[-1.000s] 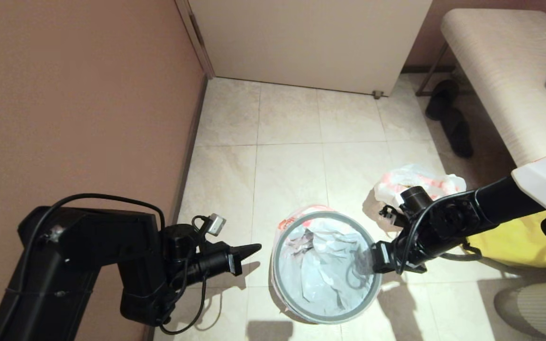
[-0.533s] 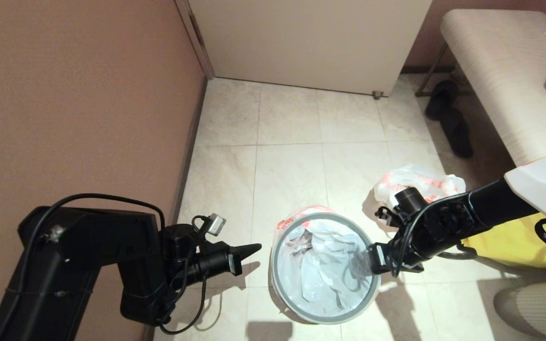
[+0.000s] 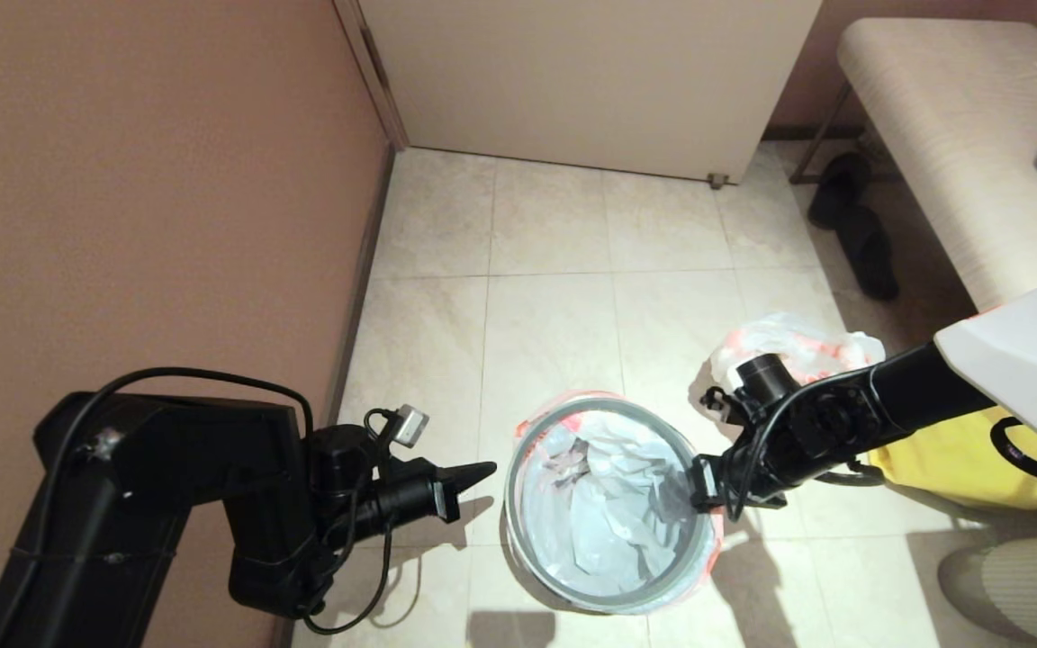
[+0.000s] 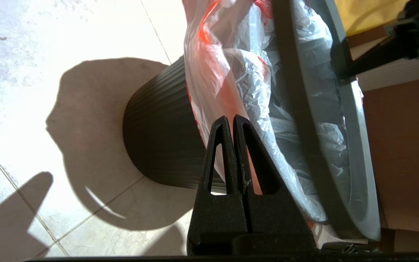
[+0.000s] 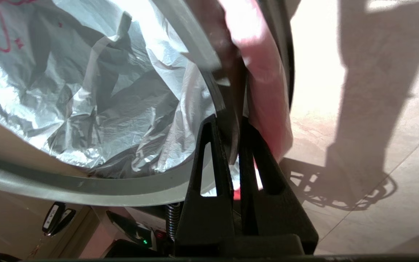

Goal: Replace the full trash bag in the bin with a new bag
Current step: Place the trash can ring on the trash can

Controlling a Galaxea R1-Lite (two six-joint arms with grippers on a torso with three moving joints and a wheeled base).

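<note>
Pale tiled floor (image 3: 545, 306), brown wall (image 3: 140, 180) to the left, white door (image 3: 590, 81) at the back. Near the middle of the tiles, the bin (image 4: 158, 145), black and ribbed, topped by the grey hoop (image 3: 511, 504) and lined with the new bag (image 3: 608, 513): crumpled white film inside, orange-pink band folded out over the edge. Behind the right arm, on the floor outside the bin and near it, the full trash bag (image 3: 798, 346), bunched and bulging, just beside a yellow fabric bag (image 3: 969, 459).

Right gripper (image 3: 697, 490) at the rim's right side, narrow, pinched across the bin's edge with hoop and film between the fingers (image 5: 209, 156). Left gripper (image 4: 230, 118) pressed fully together, holding nothing, parked near the bin's left side, apart from it.

By the look of things: a light bin, easy to tip or drag by one edge, with a stiff wall good for a pinch at the rim. New bag thin, limp and slippery, probably quick to tear or slide from under the hoop; best taken by the printed band at the mouth, not by the loose middle. Full trash bag soft yet likely heavier and lumpy; best gathered at the bunched top.
</note>
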